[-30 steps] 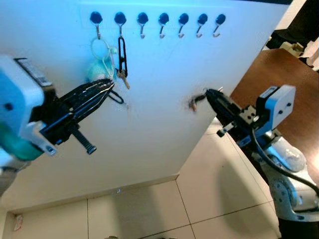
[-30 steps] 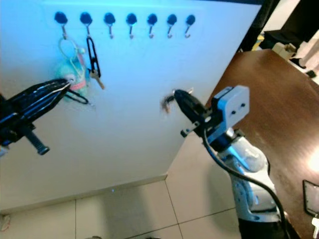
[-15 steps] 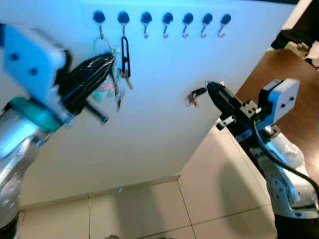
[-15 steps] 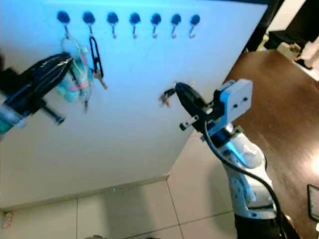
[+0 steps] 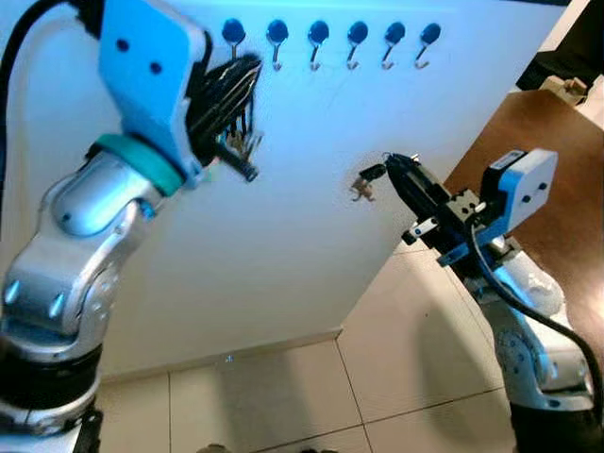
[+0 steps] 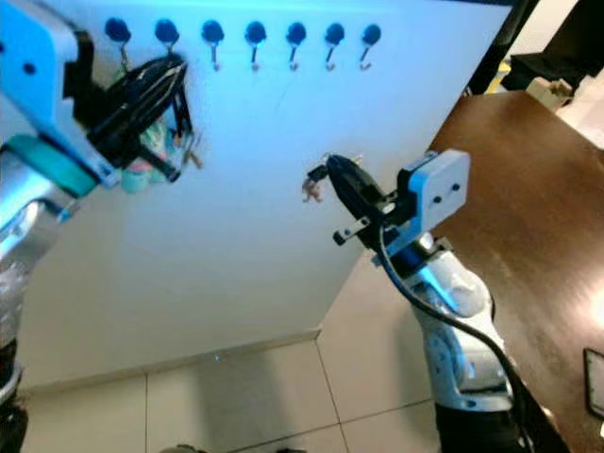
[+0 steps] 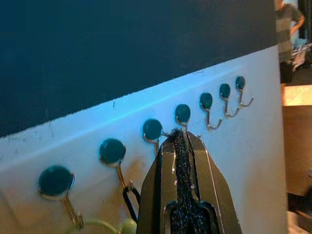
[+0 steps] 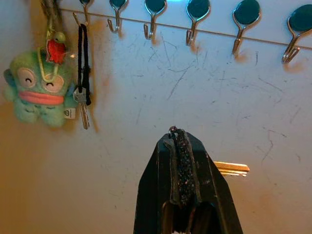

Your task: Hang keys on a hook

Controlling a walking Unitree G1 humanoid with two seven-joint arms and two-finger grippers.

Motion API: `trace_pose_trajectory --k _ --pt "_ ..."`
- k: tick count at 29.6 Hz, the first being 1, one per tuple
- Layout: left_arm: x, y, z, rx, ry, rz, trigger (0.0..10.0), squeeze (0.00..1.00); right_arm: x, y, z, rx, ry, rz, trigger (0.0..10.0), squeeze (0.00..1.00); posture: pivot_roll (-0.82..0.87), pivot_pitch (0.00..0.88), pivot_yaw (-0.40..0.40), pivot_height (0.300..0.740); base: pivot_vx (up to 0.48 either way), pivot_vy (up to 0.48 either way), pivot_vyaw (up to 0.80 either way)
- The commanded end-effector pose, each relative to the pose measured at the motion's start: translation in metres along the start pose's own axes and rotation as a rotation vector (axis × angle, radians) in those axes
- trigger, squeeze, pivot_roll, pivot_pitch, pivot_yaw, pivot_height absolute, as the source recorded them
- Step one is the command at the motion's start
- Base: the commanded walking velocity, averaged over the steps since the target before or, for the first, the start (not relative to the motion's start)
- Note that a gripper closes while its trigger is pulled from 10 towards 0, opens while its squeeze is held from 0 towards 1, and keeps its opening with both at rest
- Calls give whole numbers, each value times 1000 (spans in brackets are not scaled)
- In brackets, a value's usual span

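White wall panel (image 5: 283, 208) forms the backdrop, with a row of dark-capped hooks (image 5: 357, 40) along its top edge, pale floor tiles (image 5: 377, 359) below and a brown bench (image 6: 528, 189) off to the right.

The right end effector (image 8: 181, 134) is seen with its fingers pressed together on a ring, from which a brass key (image 8: 231, 168) sticks out sideways; in the head views these keys (image 5: 366, 182) are held in front of the panel, well below the hook row and roughly under its right half. They are not yet hung.

The left end effector (image 7: 181, 134) is raised close to the hooks near the left end of the row, its fingers drawn narrow; whether anything is gripped between them cannot be told. Just beside it, a black loop with a key (image 8: 82, 97) and a green plush keychain (image 8: 40, 92) are already suspended from hooks at the left end.

The task is judged to be partly advanced: the grasp is made, but the lift to a free hook and the threading of the ring are left.
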State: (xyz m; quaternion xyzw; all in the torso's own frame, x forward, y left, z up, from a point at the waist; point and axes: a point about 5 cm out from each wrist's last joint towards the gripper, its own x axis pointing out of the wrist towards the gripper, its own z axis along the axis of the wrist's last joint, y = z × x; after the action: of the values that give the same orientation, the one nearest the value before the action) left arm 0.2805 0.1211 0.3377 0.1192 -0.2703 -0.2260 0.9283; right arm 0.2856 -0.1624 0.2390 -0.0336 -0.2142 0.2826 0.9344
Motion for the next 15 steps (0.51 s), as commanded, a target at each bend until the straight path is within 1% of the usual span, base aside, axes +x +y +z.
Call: trace_pose_trajectory --k 1,10,13,15 --pt "7 -2 -2 8 4 7 10000 0 -1 1 -3 -5 14 0 10000 0 99 39 16 740 0 0 0" --pt "22 -3 -4 28 -3 6 10000 0 5 2 -1 -11 -6 17 10000 0 101 59 23 740 0 0 0" --pt "29 -5 -5 59 -3 1 10000 0 9 2 2 -14 -19 23 10000 0 101 67 22 740 0 0 0" --pt "29 -5 -5 59 -3 1 10000 0 9 2 2 -14 -19 23 10000 0 101 67 22 740 0 0 0"
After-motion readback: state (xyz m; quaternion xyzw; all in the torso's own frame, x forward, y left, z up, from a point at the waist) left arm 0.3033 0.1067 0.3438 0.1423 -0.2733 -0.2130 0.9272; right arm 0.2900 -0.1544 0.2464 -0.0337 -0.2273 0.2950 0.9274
